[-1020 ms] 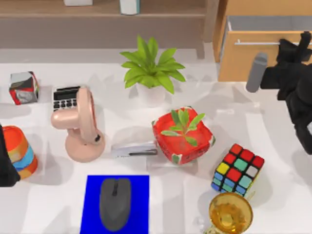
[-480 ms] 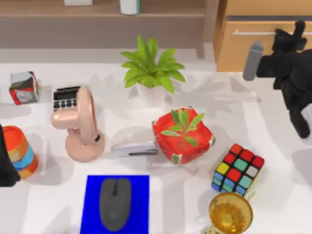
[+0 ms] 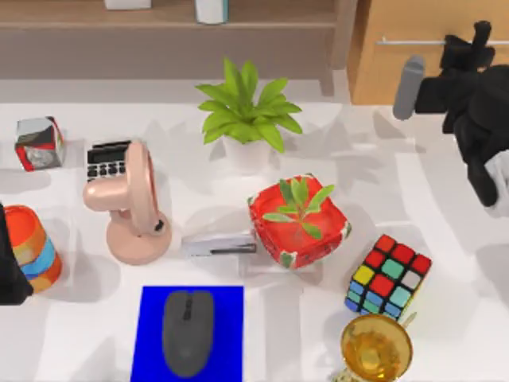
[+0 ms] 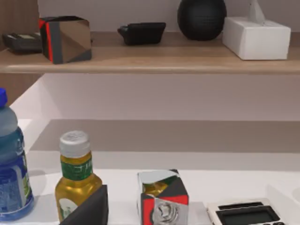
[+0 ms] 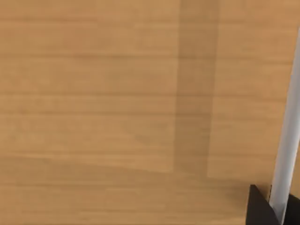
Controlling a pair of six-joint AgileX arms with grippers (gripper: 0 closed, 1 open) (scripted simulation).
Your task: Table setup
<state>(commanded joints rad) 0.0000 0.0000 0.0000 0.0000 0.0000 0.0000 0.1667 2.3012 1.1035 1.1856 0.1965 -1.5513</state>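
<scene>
**Seating the drawer flush**

The right claw (image 3: 474,48) is at the drawer (image 3: 429,72) in the wooden cabinet at the counter's (image 3: 95,334) far right, its fingers narrow about the drawer's handle (image 5: 287,140). The drawer front looks nearly flush. To finish well, push straight along the drawer's line, no sideways drag, and let go only once it seats. The left arm (image 3: 9,263) is parked at the counter's left edge; I cannot tell its claw's state.
</scene>
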